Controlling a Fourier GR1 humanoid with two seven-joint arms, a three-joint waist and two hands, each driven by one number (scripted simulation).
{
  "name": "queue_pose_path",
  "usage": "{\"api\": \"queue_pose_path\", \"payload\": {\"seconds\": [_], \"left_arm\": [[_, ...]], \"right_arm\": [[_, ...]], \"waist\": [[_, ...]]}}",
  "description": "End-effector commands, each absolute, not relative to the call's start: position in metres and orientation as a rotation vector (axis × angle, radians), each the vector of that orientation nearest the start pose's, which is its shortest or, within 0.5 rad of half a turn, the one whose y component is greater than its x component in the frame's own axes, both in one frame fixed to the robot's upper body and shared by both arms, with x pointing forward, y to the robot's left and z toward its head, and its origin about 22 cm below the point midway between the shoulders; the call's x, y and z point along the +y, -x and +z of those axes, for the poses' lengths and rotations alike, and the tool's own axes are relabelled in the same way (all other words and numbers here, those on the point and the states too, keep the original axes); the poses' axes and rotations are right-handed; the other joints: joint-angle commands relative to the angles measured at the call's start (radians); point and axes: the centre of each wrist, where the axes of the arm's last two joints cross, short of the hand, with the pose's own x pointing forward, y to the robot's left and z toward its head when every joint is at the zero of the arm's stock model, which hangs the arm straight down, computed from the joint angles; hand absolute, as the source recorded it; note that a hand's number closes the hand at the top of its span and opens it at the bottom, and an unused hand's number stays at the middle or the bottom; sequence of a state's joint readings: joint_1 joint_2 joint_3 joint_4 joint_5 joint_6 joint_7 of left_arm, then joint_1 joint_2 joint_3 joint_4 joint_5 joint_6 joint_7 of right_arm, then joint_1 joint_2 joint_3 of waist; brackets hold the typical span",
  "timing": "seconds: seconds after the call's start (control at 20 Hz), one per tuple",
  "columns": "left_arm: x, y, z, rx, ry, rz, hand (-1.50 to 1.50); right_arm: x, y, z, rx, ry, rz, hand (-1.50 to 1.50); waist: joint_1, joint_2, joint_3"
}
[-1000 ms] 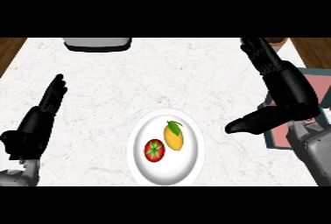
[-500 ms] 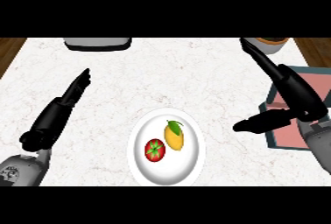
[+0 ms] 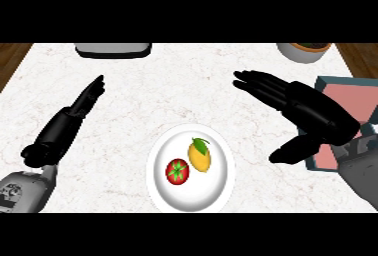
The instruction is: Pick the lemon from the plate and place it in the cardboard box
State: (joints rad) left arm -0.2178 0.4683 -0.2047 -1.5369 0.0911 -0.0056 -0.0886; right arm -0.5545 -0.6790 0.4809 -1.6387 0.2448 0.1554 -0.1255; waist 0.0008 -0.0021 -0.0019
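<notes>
Head view: a steep look down on a white counter (image 3: 155,105) with faint grey marble veins; brown wood grain shows past its two far corners.
Plate (image 3: 189,201): smooth, plain white, with a rounded rim; it sits at the near middle of the counter, between the two forearms.
Lemon (image 3: 199,156): yellow, oval and smooth-skinned, with a green leaf at its far end; it lies on the right half of the plate, and no hand touches it.
Tomato (image 3: 177,171): red, round and glossy, with a green star-shaped calyx; it is on the plate just left of the lemon.
Right hand (image 3: 316,114): matt black; its fingers are stretched out and spread towards the far left, with the thumb hanging down near the plate's right rim. It holds nothing.
Left hand (image 3: 60,131): black and seen edge-on, with the fingers straight and pressed together, pointing at the far edge. It is well left of the plate and empty.
Box (image 3: 353,95): a straight-sided, grey-blue wall with a flat pink inside; it sits at the right edge, partly hidden behind the right hand.
Bowl (image 3: 303,51): round and pale, with a dark inside, at the far right.
Grey block (image 3: 113,49): it has rounded corners and a dull finish, and sits at the far edge, left of middle.
</notes>
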Motion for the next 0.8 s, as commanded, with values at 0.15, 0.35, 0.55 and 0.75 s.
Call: {"api": "queue_pose_path", "payload": {"seconds": [0.15,0.35,0.55,0.75], "left_arm": [[0.258,-0.29,0.081,-1.746,-0.093,-0.533,0.0],[0.277,-0.286,0.06,-1.74,-0.088,-0.508,0.0],[0.28,-0.293,0.071,-1.744,-0.095,-0.53,0.0],[0.254,-0.295,0.056,-1.746,-0.111,-0.531,0.0]], "right_arm": [[-0.147,-0.273,0.174,-1.65,0.378,1.763,-1.5],[-0.111,-0.255,0.157,-1.539,0.479,1.85,-1.5],[-0.093,-0.237,0.172,-1.422,0.526,1.889,-1.5],[-0.062,-0.233,0.155,-1.366,0.522,1.869,-1.5]], "waist": [[-0.001,-0.005,0.0],[0.003,-0.001,0.0],[-0.005,-0.002,0.001],[-0.001,0.001,0.001]]}}
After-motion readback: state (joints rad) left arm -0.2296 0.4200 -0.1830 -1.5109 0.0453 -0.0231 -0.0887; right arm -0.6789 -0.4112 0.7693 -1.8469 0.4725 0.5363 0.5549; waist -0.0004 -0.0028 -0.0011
